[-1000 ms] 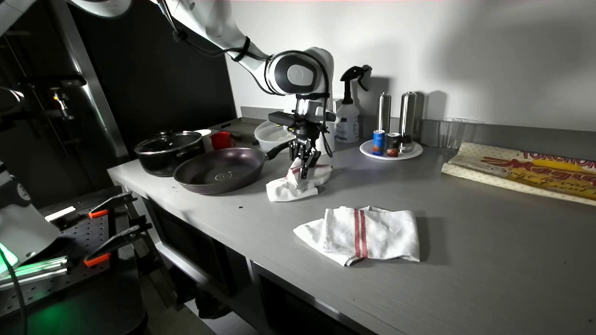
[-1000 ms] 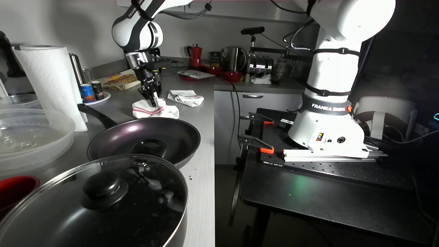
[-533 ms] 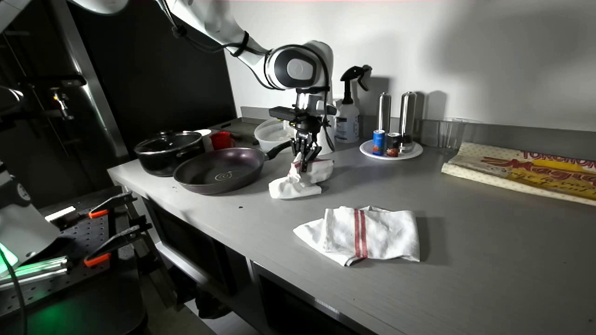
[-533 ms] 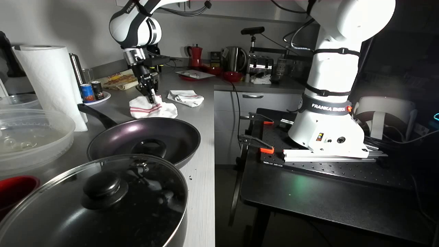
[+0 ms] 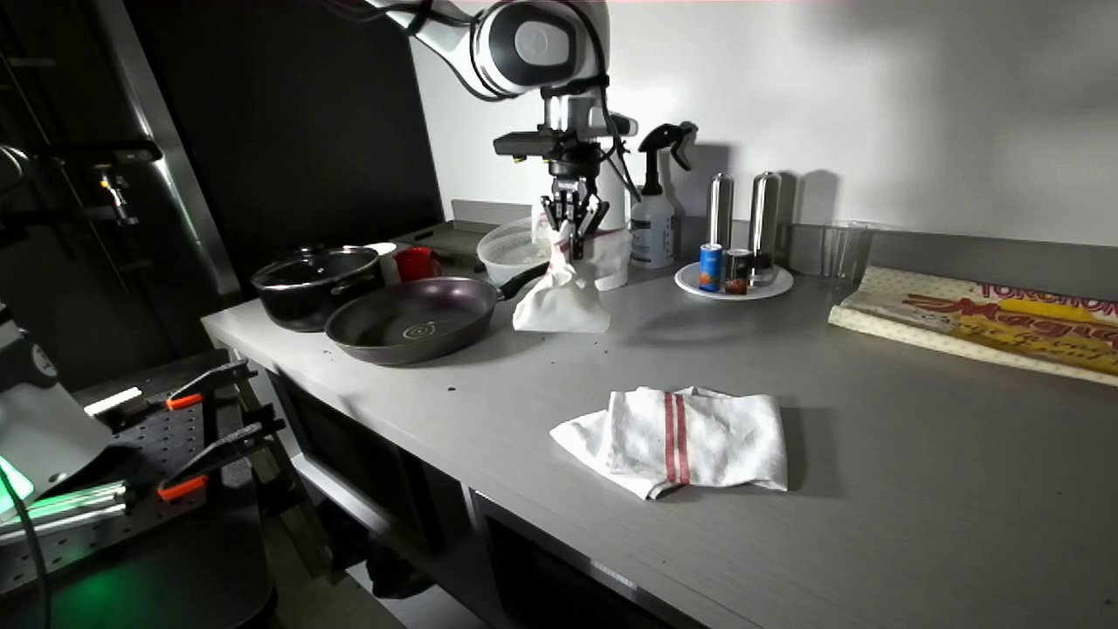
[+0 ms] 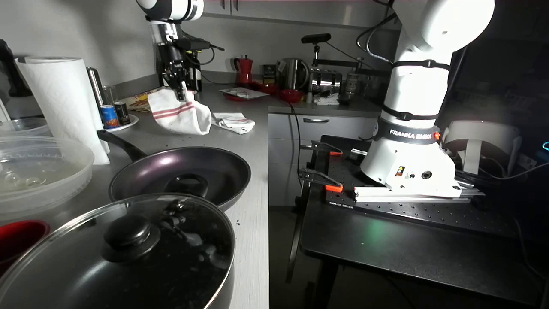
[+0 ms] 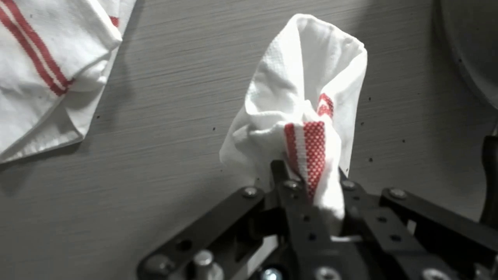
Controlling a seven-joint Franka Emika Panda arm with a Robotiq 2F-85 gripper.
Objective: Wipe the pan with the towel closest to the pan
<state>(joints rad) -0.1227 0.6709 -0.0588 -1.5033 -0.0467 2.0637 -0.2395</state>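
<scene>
My gripper [image 5: 575, 248] is shut on a white towel with red stripes [image 5: 562, 301] and holds it bunched and hanging above the counter. The towel also hangs from the gripper [image 6: 183, 95] in an exterior view [image 6: 178, 116]. In the wrist view the towel [image 7: 268, 91] is pinched between the gripper's [image 7: 311, 171] fingers. The dark pan [image 5: 415, 319] sits beside the held towel, its handle [image 6: 122, 143] towards the wall. The pan's edge [image 7: 472, 46] shows at the wrist view's right. A second folded striped towel [image 5: 699, 437] lies on the counter, farther from the pan.
A lidded pot [image 5: 314, 284] stands beside the pan. A clear plastic bowl [image 6: 43, 171] and a paper roll [image 6: 68, 107] stand by the pan handle. A spray bottle [image 5: 652, 229] and a plate with cans [image 5: 690, 284] stand along the wall. Dark crumbs lie on the counter.
My gripper has risen with the towel in its grip. The towel has lifted off the counter and now hangs down. The pan and second towel have not moved.
</scene>
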